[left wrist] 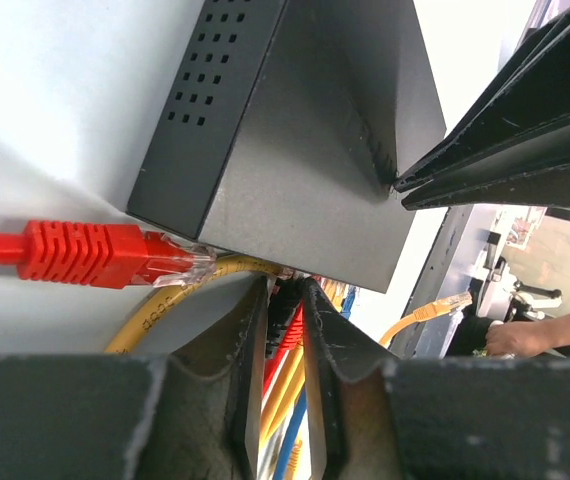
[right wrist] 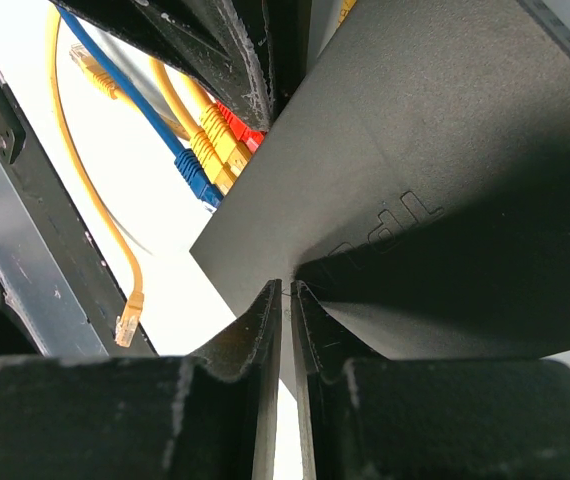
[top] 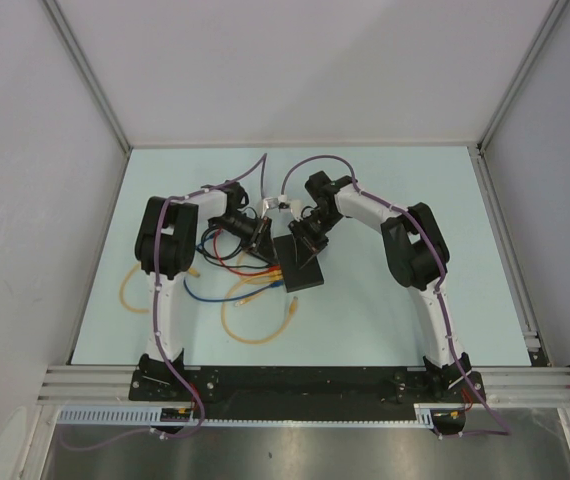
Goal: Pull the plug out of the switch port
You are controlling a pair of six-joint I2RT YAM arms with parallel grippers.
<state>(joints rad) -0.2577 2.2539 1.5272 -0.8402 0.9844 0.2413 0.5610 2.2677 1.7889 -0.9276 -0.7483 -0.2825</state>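
The black switch [top: 300,264] lies flat mid-table, and it also shows in the left wrist view [left wrist: 295,150] and the right wrist view [right wrist: 415,150]. Red, yellow and blue plugs [right wrist: 220,140] sit in the sockets on its left edge. My left gripper [left wrist: 285,290] is at that edge, shut on a plug with a red boot [left wrist: 292,325]; the plug's tip is hidden. A second red plug [left wrist: 95,252] lies free beside the switch's vented side. My right gripper [right wrist: 287,290] is shut, its tips pressed on the switch's top face [top: 307,243].
Loose yellow, blue and red cables [top: 250,310] loop on the table left of and in front of the switch. A free yellow plug [right wrist: 125,325] lies near the front rail. The arms' bases stand at the near edge [top: 305,385].
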